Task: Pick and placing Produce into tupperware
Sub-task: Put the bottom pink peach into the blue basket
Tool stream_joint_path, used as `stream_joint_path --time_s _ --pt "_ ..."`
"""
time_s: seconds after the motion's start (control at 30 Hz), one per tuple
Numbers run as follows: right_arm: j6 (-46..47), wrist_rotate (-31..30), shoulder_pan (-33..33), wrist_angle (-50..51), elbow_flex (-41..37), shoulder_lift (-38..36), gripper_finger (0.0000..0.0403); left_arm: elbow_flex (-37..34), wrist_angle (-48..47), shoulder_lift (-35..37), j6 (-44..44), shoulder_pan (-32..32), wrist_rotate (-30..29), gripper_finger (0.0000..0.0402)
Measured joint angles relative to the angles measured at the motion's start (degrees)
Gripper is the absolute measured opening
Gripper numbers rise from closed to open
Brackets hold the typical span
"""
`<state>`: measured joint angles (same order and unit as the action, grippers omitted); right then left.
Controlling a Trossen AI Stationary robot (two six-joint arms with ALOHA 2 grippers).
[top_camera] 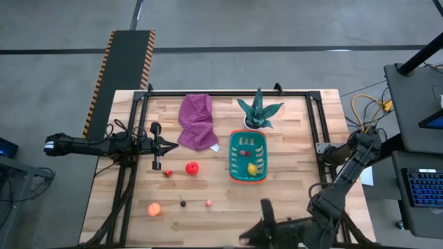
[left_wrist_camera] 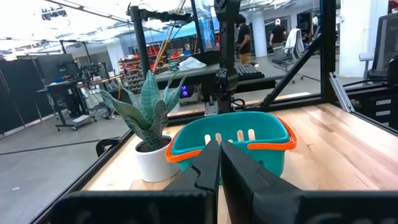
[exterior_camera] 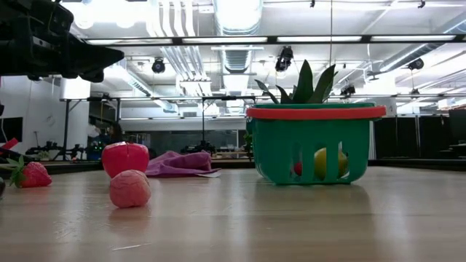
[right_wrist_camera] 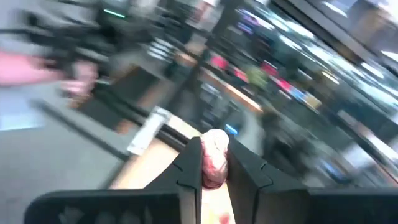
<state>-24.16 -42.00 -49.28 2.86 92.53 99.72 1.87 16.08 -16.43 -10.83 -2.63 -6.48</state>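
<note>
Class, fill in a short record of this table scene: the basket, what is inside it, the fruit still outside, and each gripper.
basket: teal slotted plastic basket with orange rim, beside the potted green plant
inside: yellow lemon, two small reddish pieces
outside: round red fruit, strawberry, orange ball, small dark piece, small pink ball
left gripper: shut, empty, by the purple cloth
right gripper: shut on a small pink-red piece, at the table edge opposite the plant
</note>
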Motion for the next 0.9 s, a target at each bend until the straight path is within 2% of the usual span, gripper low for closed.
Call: stream_joint_path --time_s 0.3,0.47,0.73,0.8,0.9 --pt "11.4 -34.5 0.0 2.7 0.0 0.1 0.0038 0.0 0.0 0.1 0.0 0.0 0.0 0.0" --pt "14.6 -47.6 0.5 2.9 0.0 0.2 0.0038 0.0 0.0 0.1 0.0 0.0 0.0 0.0" --pt "13.9 -45.0 1.2 2.9 -0.4 0.3 0.0038 0.0 0.0 0.1 0.0 0.0 0.0 0.0" --pt "12.3 -40.5 1.2 3.0 -0.5 0.3 0.0038 0.0 0.0 0.1 0.0 0.0 0.0 0.0" --pt "8.5 -30.5 1.2 3.0 -0.5 0.3 0.0038 0.0 0.0 0.0 0.0 0.0 0.0 0.0"
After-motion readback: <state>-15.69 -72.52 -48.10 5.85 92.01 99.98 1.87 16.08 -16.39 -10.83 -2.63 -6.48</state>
